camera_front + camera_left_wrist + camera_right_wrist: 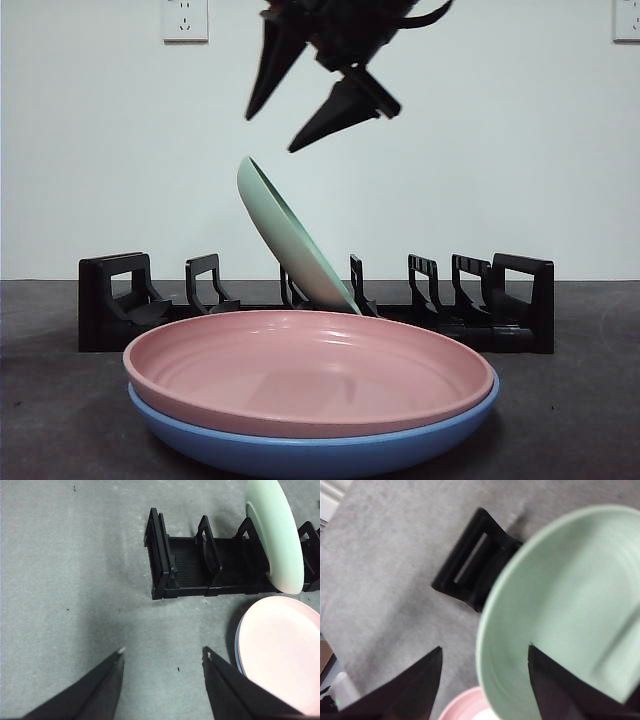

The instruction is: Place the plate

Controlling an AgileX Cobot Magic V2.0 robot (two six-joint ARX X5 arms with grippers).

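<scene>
A pale green plate (290,240) stands tilted in a slot near the middle of the black dish rack (110,300). It also shows in the left wrist view (277,540) and fills the right wrist view (565,605). My right gripper (272,132) hangs just above the plate's top rim, open and apart from it; in its own view (485,648) the rim lies between the jaws. My left gripper (162,650) is open and empty over bare table, off the rack's (165,575) end.
A pink plate (310,370) lies stacked on a blue plate (300,450) in front of the rack, and shows in the left wrist view (280,645). The rack has several free slots on both sides of the green plate. Grey table all around.
</scene>
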